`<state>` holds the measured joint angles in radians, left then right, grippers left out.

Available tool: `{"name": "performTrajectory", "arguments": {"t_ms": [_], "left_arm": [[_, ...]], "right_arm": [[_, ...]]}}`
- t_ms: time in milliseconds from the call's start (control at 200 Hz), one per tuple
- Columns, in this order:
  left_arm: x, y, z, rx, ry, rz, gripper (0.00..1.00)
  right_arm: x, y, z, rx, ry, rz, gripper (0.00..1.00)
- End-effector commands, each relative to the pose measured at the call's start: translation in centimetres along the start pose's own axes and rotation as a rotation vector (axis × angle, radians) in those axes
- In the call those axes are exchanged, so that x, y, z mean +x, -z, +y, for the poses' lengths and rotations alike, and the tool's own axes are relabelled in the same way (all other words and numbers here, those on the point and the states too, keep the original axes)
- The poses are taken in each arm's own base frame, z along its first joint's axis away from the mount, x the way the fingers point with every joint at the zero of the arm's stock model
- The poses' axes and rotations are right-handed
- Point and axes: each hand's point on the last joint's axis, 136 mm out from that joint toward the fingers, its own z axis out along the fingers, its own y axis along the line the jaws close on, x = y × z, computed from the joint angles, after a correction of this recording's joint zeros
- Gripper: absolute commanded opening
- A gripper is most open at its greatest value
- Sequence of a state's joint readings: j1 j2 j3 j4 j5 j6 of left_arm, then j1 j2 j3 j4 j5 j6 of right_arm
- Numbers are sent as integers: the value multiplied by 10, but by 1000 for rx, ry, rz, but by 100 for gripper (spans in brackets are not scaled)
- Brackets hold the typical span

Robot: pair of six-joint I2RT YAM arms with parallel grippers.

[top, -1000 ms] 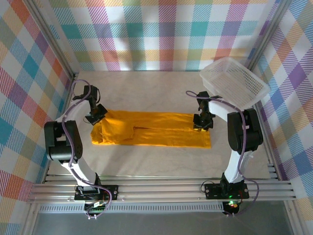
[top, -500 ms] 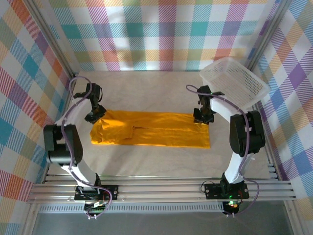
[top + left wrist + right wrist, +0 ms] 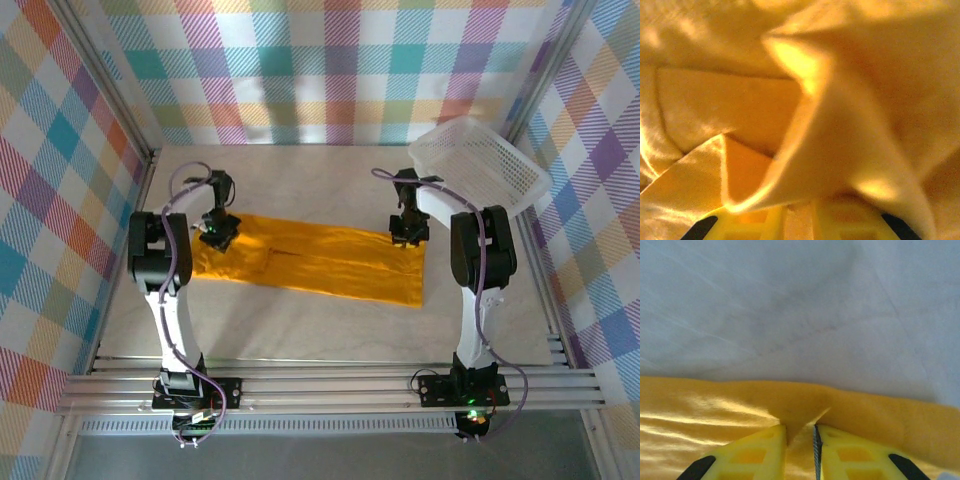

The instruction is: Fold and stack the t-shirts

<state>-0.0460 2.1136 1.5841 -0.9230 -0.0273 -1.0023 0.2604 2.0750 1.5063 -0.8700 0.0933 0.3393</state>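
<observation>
1. Two pincers, both clamped on cloth. The right gripper (image 3: 800, 432) has its yellow fingers (image 3: 752, 452) closed to a narrow slit, with a small ridge of the t-shirt (image 3: 880, 412) pinched up between them at the very hem.
2. The left gripper (image 3: 799, 220) shows yellow latticed fingers nearly together, and a strip of orange fabric runs between them. The t-shirt (image 3: 840, 125) rises from them in a soft, glossy peak, with creased layers behind.
3. From above, the left gripper (image 3: 217, 232) sits on the far left corner of the t-shirt (image 3: 310, 262) and the right gripper (image 3: 405, 232) sits on its far right corner.
4. The garment lies as a long, folded orange-yellow band across the middle of the table (image 3: 300, 180). It slants slightly, so its right end reaches nearer the arm bases.
5. Edges: the far hem runs between the two grippers, and the near hem is free. Bare pale tabletop lies beyond the far hem up to the checked wall (image 3: 330, 70), and a somewhat narrower bare band lies between the near hem and the aluminium rails (image 3: 320, 385).
6. In the right wrist view the table (image 3: 790, 305) is matte grey-white with faint scuffs.
7. A white mesh basket (image 3: 478, 165) sits tilted in the far right corner, just beside the right arm. Its contents cannot be told.
</observation>
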Motion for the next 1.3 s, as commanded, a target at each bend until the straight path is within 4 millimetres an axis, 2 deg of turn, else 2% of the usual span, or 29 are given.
{"name": "performTrajectory", "arguments": {"t_ms": [0, 45, 95, 160, 270, 375, 475, 505, 520, 555, 635, 705, 725, 795, 840, 895, 925, 970, 1015, 1055, 1070, 1075, 1085, 1110, 1140, 1150, 1205, 1280, 1295], "left_arm": [[-29, -17, -24, -25, 12, 15, 20], [-37, -21, -45, 7, 13, 23, 20], [-45, -16, -88, 116, 1, 15, 20], [-40, -13, -145, 263, -39, 27, 21], [-9, -2, -234, 504, -125, 33, 24], [27, 3, -304, 761, -134, 60, 26], [45, 8, -345, 945, -86, 76, 28], [50, 3, -351, 966, -68, 87, 28], [50, 10, -358, 1010, -66, 84, 29], [52, 12, -364, 1043, -58, 90, 31], [51, 36, -371, 1092, -69, 75, 40], [45, 88, -370, 1141, -99, 19, 52], [44, 99, -366, 1124, -110, 8, 55], [40, 165, -353, 1150, -178, -73, 63], [35, 199, -334, 1115, -219, -137, 65], [28, 221, -300, 1005, -232, -183, 69], [27, 224, -281, 942, -226, -172, 69], [33, 216, -252, 839, -234, -112, 67], [50, 204, -224, 756, -280, -40, 64], [68, 194, -197, 686, -325, 10, 61], [76, 184, -184, 651, -339, 34, 59], [78, 187, -182, 655, -345, 34, 59], [84, 175, -173, 626, -352, 57, 58], [96, 173, -154, 615, -374, 89, 55], [113, 159, -129, 586, -391, 149, 51], [119, 149, -118, 560, -393, 175, 49], [145, 126, -63, 481, -413, 271, 42], [177, 96, 12, 365, -449, 371, 40], [182, 96, 25, 368, -455, 382, 40]], "right_arm": [[53, -3, -16, 90, -99, 138, 21], [71, -4, -12, 88, -118, 156, 20], [90, -3, -4, 81, -124, 165, 20], [119, -5, 11, 73, -121, 190, 21], [164, -9, 48, 13, -112, 208, 21], [193, -8, 89, -48, -86, 217, 21], [205, -10, 125, -112, -88, 237, 21], [206, -10, 132, -119, -85, 237, 22], [205, -9, 136, -123, -81, 233, 22], [204, -6, 142, -126, -75, 228, 22], [200, 5, 146, -138, -78, 205, 25], [193, 22, 141, -144, -77, 159, 29], [191, 27, 139, -149, -80, 151, 31], [189, 44, 127, -167, -86, 125, 35], [189, 54, 117, -177, -84, 101, 38], [193, 59, 99, -176, -81, 76, 42], [197, 60, 88, -183, -84, 68, 43], [203, 58, 75, -208, -94, 70, 44], [211, 54, 68, -253, -88, 82, 44], [216, 53, 68, -303, -70, 99, 44], [218, 53, 70, -323, -58, 104, 44], [219, 53, 70, -327, -53, 108, 44], [220, 53, 71, -340, -44, 113, 44], [223, 54, 76, -371, -15, 125, 44], [227, 55, 82, -407, 16, 149, 44], [229, 55, 84, -413, 23, 160, 44], [235, 52, 91, -439, 57, 212, 43], [238, 49, 102, -450, 99, 240, 42], [239, 47, 104, -450, 105, 246, 42]]}}
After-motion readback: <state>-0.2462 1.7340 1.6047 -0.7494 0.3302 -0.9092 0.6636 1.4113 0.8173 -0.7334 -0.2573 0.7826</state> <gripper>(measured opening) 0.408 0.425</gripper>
